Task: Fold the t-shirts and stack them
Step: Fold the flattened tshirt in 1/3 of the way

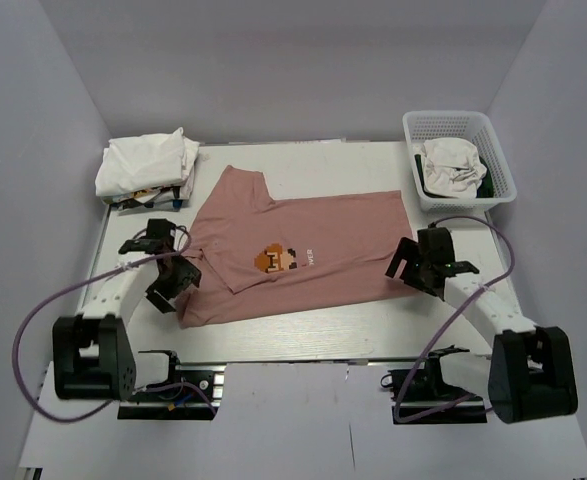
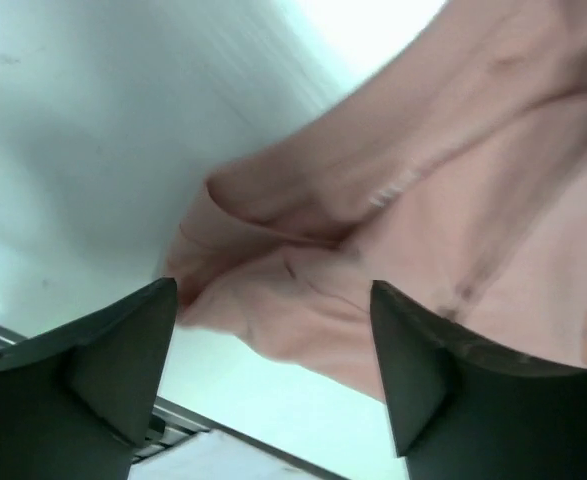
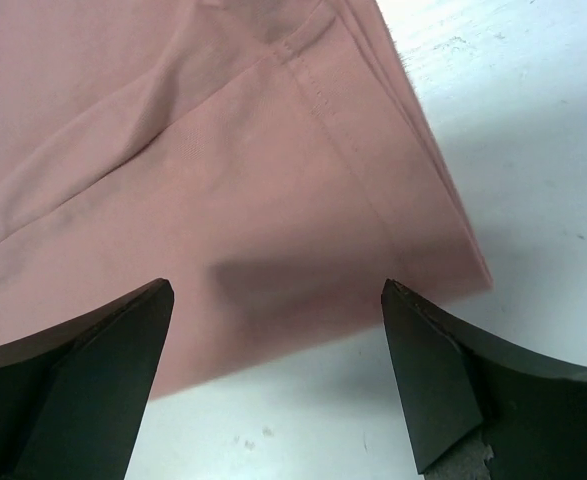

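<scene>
Left end effector (image 2: pixel 273 288) gapes empty over the bunched edge of the dusty-pink t-shirt (image 1: pixel 323 240); right end effector (image 3: pixel 278 292), equally spread and empty, hangs above its flat hem corner.

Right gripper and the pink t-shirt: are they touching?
Cannot tell. In the right wrist view the open right gripper frames a hem corner of the pink t-shirt, but contact is unclear.

Bright, even light overhead; left wrist view blurred, glaring.
</scene>
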You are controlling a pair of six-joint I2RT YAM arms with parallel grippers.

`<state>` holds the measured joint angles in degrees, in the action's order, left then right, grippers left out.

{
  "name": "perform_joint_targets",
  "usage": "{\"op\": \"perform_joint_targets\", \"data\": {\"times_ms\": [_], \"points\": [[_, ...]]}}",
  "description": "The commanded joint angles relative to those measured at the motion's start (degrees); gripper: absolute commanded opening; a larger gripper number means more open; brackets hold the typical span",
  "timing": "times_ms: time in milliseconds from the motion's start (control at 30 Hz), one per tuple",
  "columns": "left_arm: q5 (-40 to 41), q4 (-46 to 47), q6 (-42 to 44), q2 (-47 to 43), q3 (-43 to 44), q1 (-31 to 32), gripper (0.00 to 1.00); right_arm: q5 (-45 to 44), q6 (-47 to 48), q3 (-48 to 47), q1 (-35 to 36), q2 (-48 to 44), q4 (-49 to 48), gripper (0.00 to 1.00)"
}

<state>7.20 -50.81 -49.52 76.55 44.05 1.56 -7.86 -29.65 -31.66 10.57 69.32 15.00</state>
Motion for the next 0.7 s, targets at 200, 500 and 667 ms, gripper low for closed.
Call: {"op": "perform_joint_targets", "data": {"times_ms": [200, 500, 667], "points": [[-12.55, 8.96, 7.42, -18.19, 1.39, 0.46, 1.0, 4.77, 2.49, -0.16, 1.91, -12.72, -2.08, 0.9], [-20.57, 21.62, 8.91, -4.94, 0.59, 8.45, 1.0, 7.24, 2.14, -1.12, 5.34, -8.68, -7.62, 0.9], [-16.79, 20.13, 8.91, 2.19, 3.14, 14.25, 1.0, 7.24, 1.61, -1.3, 7.44, -2.37, -9.9, 0.9]]}}
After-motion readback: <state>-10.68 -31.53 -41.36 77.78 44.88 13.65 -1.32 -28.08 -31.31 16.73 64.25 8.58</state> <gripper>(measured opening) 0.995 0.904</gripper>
